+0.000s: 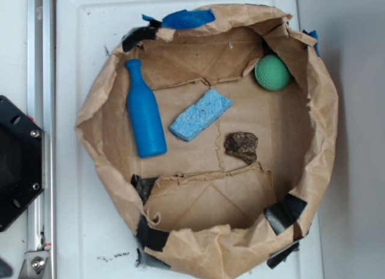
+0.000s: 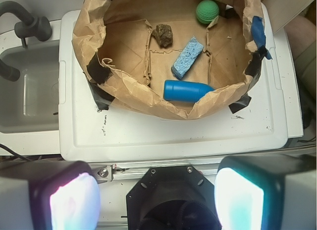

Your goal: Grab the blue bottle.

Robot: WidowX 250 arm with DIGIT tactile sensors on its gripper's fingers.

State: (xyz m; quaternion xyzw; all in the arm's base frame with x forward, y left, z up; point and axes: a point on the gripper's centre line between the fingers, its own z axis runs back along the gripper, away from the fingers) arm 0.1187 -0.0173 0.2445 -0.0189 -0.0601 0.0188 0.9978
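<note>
The blue bottle (image 1: 144, 110) lies flat on the left side of the brown paper bowl (image 1: 313, 141), neck toward the back. In the wrist view the blue bottle (image 2: 187, 90) lies just behind the bowl's near rim, partly hidden by it. My gripper (image 2: 156, 198) is open and empty, its two pads (image 2: 74, 202) wide apart at the bottom of the wrist view, well back from the bowl, above the black robot base (image 2: 171, 200). The gripper does not show in the exterior view.
In the bowl lie a pale-blue sponge (image 1: 200, 114), a green ball (image 1: 272, 72) and a brown rock (image 1: 242, 146). Blue tape (image 1: 187, 18) and black tape (image 1: 284, 211) patch the rim. The bowl sits on a white lid (image 2: 163, 136). A sink (image 2: 27, 88) is to the wrist view's left.
</note>
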